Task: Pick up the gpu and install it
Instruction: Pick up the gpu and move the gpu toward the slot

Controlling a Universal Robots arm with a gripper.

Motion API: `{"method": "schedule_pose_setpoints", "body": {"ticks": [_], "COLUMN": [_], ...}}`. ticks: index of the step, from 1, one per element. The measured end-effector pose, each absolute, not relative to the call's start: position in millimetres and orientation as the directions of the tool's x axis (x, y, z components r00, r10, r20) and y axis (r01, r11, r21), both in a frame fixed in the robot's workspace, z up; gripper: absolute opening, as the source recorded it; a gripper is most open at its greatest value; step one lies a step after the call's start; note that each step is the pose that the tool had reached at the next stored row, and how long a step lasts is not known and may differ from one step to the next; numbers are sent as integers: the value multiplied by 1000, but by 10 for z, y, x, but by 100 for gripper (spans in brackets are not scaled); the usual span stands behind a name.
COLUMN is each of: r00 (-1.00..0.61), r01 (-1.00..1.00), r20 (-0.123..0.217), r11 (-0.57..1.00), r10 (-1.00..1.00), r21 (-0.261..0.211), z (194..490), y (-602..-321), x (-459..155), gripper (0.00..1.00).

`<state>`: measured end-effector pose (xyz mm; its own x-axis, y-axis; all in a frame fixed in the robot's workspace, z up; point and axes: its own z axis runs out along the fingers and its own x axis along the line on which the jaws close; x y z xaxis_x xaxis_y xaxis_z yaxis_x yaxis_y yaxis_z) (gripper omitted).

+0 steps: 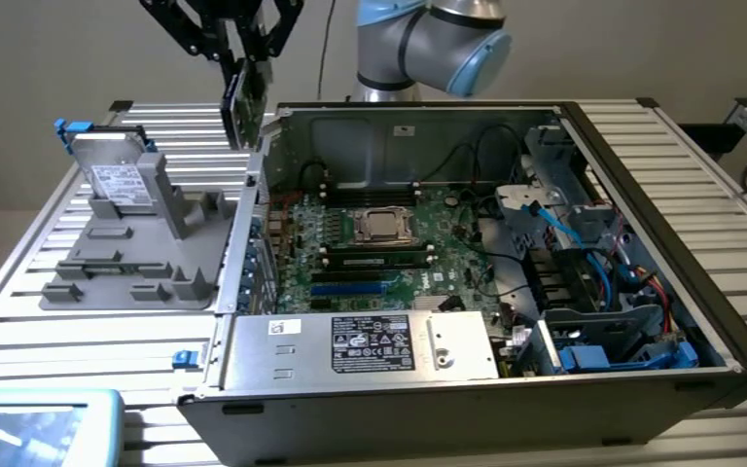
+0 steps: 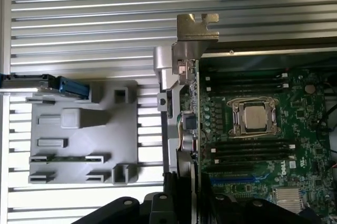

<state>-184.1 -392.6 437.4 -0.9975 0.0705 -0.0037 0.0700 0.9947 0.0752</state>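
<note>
I had end effector [image 1: 246,60] pinching gpu [image 1: 244,112] above case [image 1: 451,418] wall; I reckoned: keep card upright, bracket square.

I held the gpu [image 1: 244,105] in the gripper [image 1: 238,60] above a wall of the case [image 1: 478,433]; the fixture [image 1: 127,268] lay beside it at the exterior view's left, the hard drive [image 1: 121,180] standing in it.

Part of the gpu [image 1: 244,107] is hidden between the jaws, themselves cropped above.
</note>
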Motion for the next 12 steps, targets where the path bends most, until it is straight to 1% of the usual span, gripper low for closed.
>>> {"method": "schedule_pose_setpoints", "body": {"ticks": [12], "r00": [-997], "r01": [72], "r20": [17], "r11": [995], "r10": [71], "r21": [74], "z": [4374], "y": [-3965], "x": [-1376], "gripper": [28]}}
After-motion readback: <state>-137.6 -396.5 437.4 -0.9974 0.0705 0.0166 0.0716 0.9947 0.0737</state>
